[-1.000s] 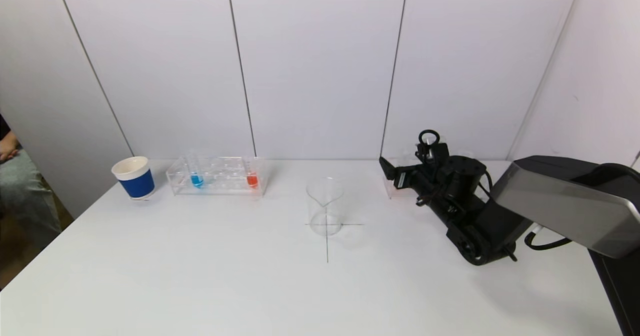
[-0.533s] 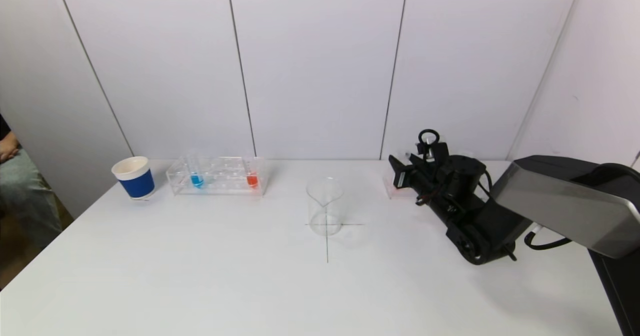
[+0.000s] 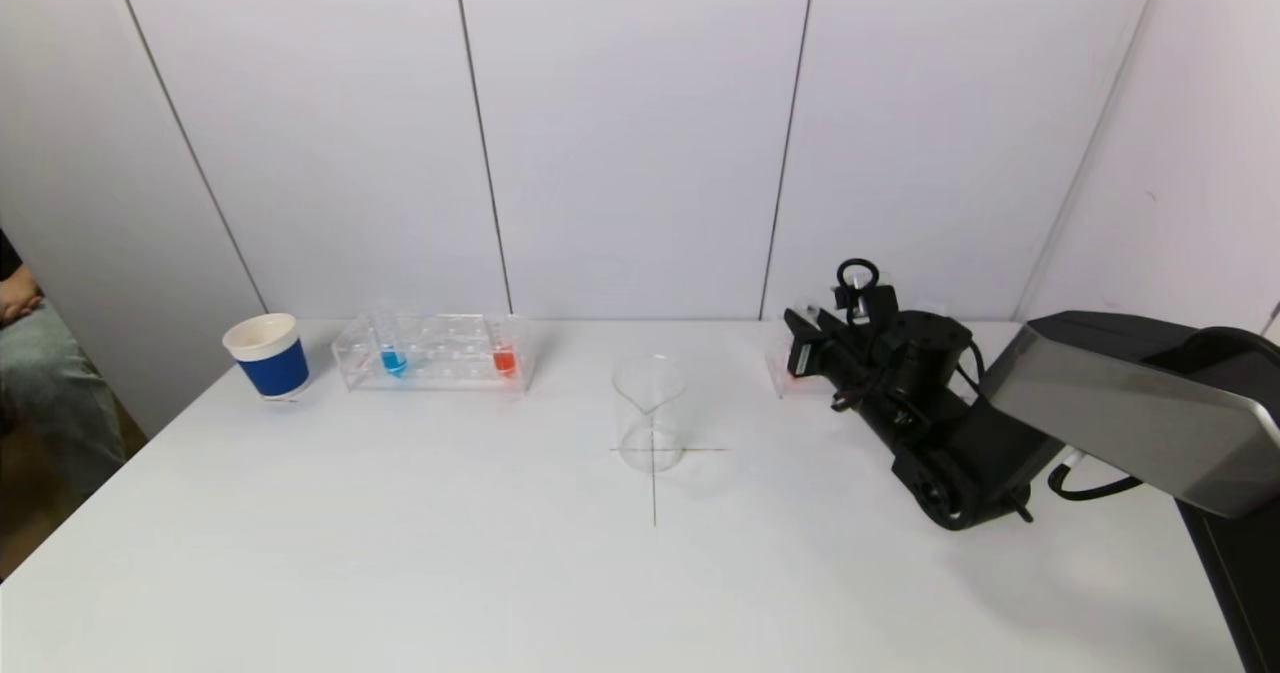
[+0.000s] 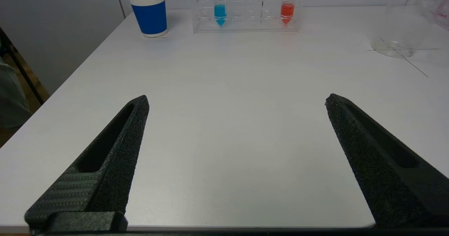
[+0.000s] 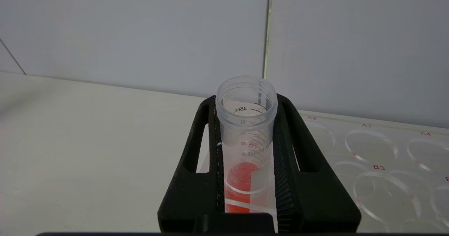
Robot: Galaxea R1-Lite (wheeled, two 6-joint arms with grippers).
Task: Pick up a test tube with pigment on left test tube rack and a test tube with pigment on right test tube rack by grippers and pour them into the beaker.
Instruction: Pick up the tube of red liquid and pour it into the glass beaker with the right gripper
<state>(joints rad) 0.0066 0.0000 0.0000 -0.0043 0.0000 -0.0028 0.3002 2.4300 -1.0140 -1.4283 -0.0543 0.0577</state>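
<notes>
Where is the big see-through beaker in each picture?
Head view: the beaker stands mid-table on a drawn cross, between the two racks.
Left wrist view: the beaker is at the far upper right edge, beyond the open left hand.
Right wrist view: not in it; only the right hand, shut on the red tube.
Shared landmark: the left rack with blue and red tubes appears in head and left wrist views.

White table (image 3: 400, 573) — pale panelled wall (image 3: 630, 133) rising directly behind the table, split by thin vertical seams.
</notes>
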